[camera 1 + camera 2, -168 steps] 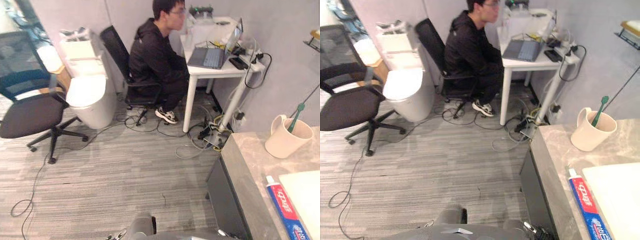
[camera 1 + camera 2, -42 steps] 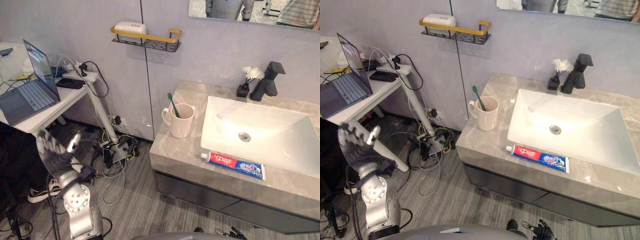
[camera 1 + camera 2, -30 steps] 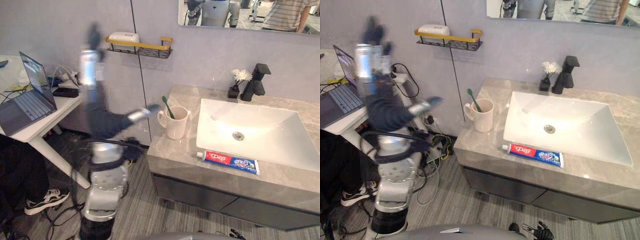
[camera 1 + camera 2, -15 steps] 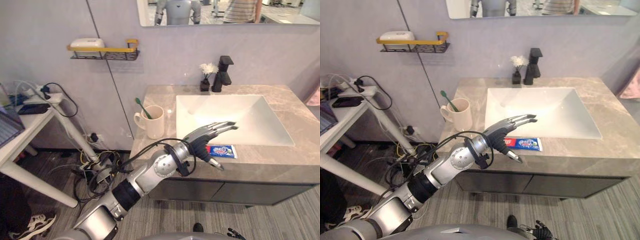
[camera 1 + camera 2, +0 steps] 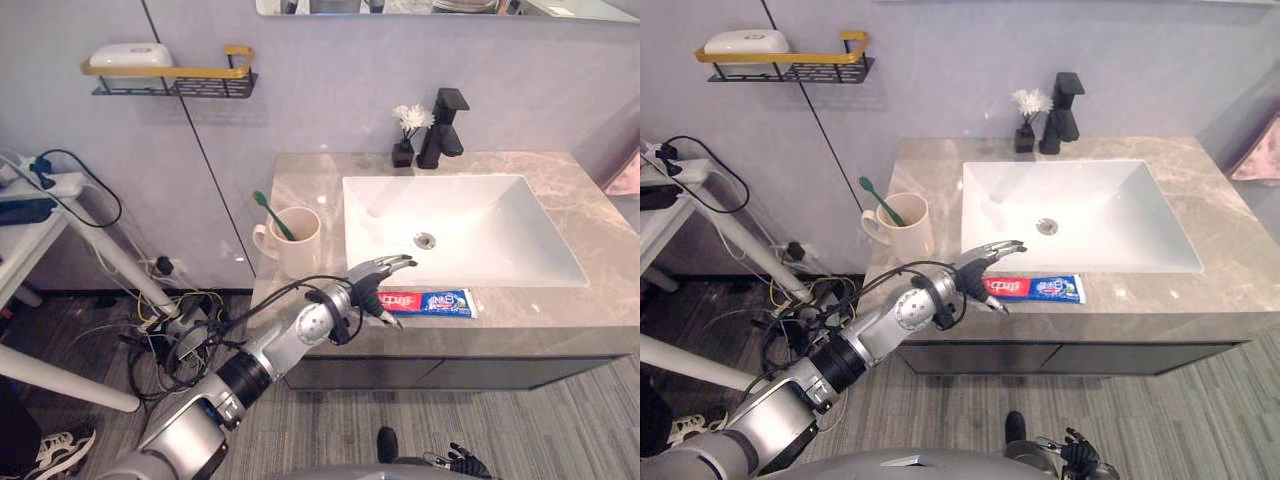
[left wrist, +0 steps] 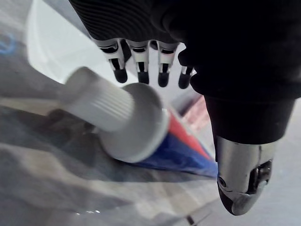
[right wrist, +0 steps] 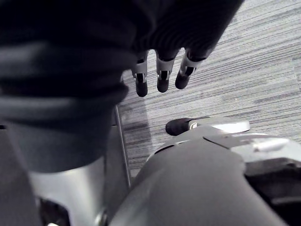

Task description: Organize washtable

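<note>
As the left eye view lays it out, we list on the tabletop (image 5: 305,175): one toothpaste tube (image 5: 432,302), flat, just in front of the sink (image 5: 530,250); one mug (image 5: 298,243) left of the sink, holding one toothbrush (image 5: 268,212); one faucet (image 5: 446,122) and one flower vase (image 5: 404,150) behind the sink.

Left robot hand (image 5: 375,282): fingers straight and spread, over the tube's cap end.

Left wrist view: ribbed cap (image 6: 94,103) beneath the palm, nothing pinched.

Right wrist view: right robot hand (image 7: 162,77), fingers relaxed, empty, above the floor (image 7: 263,70).

We judge the tube light, soft and slick; best gripped at the stiffer shoulder by the cap.
</note>
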Controlling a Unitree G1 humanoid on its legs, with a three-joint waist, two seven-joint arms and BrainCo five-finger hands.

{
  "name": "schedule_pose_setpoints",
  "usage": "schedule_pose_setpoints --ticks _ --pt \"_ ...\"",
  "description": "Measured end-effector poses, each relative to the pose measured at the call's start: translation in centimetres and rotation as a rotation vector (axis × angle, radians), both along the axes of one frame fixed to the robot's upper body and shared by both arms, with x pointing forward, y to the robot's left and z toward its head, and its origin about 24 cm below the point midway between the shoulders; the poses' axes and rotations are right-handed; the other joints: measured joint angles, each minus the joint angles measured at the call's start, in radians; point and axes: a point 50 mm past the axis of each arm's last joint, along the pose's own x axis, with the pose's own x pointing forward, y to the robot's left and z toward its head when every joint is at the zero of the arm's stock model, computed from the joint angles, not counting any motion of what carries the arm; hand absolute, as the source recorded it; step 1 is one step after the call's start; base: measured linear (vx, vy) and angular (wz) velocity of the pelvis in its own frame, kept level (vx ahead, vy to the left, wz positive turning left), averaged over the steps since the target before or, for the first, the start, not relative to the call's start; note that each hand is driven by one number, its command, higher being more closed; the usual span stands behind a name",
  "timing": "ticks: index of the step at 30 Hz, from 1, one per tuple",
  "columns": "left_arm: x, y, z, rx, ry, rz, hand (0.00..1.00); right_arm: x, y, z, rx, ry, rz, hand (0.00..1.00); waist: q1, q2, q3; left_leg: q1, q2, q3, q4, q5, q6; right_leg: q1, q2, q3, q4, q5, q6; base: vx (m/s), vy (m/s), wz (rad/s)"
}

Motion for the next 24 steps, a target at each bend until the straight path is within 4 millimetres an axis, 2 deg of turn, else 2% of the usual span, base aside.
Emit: schedule_pose_setpoints --ticks 7,8,12,18,22,24 --pt "0.27 0.41 0.14 0.010 -0.014 0.015 0.00 0.00 0.14 -0.03 0.004 -0.001 -0.006 0.00 0.000 -0.004 0.007 -0.001 0.000 0.000 0.000 -0.002 -0.004 -0.001 0.000 0.002 0.000 -0.001 0.002 0.00 0.000 0.00" --pt "0.22 0.36 0.09 0.013 -0.013 0.012 1.00 0.01 0.14 -0.03 0.004 -0.002 -0.006 0.00 0.000 -0.004 0.009 -0.002 0.001 0.000 0.000 -0.003 -0.005 -0.001 0.000 0.001 0.000 -0.002 0.003 0.00 0.000 0.00" --pt "0.03 0.07 0.00 0.013 -0.007 -0.004 1.00 0.67 0.09 0.21 -0.001 -0.033 0.000 0.00 -0.001 -0.002 0.035 -0.001 0.004 -0.001 -0.001 -0.007 -0.012 0.004 0.002 -0.001 0.000 -0.003 0.004 0.00 0.000 0.00" --pt "-0.13 -0.35 -0.24 0.017 -0.004 -0.015 1.00 0.57 0.10 0.19 -0.001 -0.029 0.000 0.00 -0.004 -0.001 0.035 0.002 0.014 0.000 -0.001 -0.007 -0.012 -0.001 0.008 -0.002 0.000 -0.006 0.001 0.03 -0.002 -0.01" --pt "0.54 -0.39 -0.08 0.032 -0.013 -0.003 1.00 0.88 0.22 0.22 0.001 -0.038 0.001 0.00 -0.026 0.000 0.035 0.003 0.013 0.002 -0.001 -0.007 -0.012 0.000 0.007 -0.001 0.000 -0.006 0.001 0.00 0.000 0.00" --pt "0.71 -0.53 0.04 0.035 -0.016 -0.004 1.00 0.87 0.24 0.21 0.001 -0.037 0.001 0.00 -0.027 0.000 0.035 0.003 0.012 0.003 0.000 -0.007 -0.012 0.000 0.007 -0.001 0.000 -0.006 0.001 0.00 0.000 0.00"
